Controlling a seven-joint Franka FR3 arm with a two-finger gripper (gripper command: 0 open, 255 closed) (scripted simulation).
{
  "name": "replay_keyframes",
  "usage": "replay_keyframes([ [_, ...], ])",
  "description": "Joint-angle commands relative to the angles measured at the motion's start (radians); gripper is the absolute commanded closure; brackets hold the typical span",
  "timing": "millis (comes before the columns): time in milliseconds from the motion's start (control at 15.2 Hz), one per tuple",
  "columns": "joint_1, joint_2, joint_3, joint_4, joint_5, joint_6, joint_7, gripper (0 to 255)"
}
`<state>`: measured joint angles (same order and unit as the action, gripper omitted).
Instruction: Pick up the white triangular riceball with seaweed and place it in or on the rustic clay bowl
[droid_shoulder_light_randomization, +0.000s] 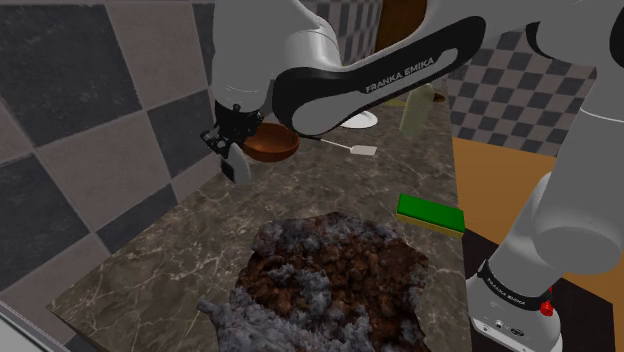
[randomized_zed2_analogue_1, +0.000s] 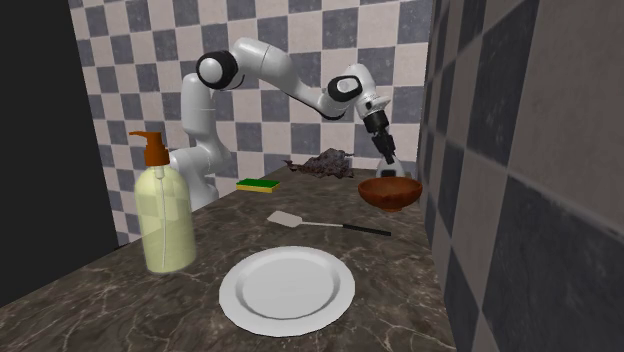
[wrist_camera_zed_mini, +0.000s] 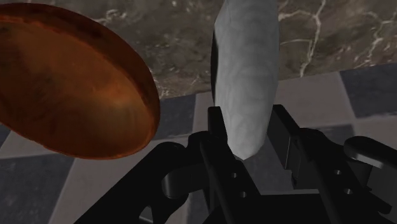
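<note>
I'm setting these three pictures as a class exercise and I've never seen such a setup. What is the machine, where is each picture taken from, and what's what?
It is a white robot arm with a black two-finger gripper. One camera looks over the arm's shoulder, one faces it across the counter, one sits on the hand. The gripper clasps a pale riceball, held near a brown bowl, not yet in it. On the dark marbled counter there are also a white plate, a soap bottle, a spatula and a green sponge.
</note>
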<state>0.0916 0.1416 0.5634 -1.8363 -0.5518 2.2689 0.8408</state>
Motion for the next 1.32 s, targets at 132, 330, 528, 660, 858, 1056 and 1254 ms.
replay_keyframes([
  [132, -0.001, -0.014, 0.005, 0.035, 0.026, -0.041, -0.029, 255],
  [330, -0.001, -0.021, 0.008, 0.065, 0.042, -0.074, -0.049, 255],
  [528, -0.001, -0.026, 0.011, 0.098, 0.057, -0.107, -0.068, 255],
  [660, 0.0, -0.028, 0.013, 0.122, 0.065, -0.131, -0.08, 255],
  [858, 0.001, -0.029, 0.015, 0.159, 0.075, -0.167, -0.096, 255],
  [1056, 0.004, -0.028, 0.018, 0.199, 0.082, -0.204, -0.112, 255],
  [1254, 0.007, -0.024, 0.02, 0.242, 0.087, -0.242, -0.126, 255],
])
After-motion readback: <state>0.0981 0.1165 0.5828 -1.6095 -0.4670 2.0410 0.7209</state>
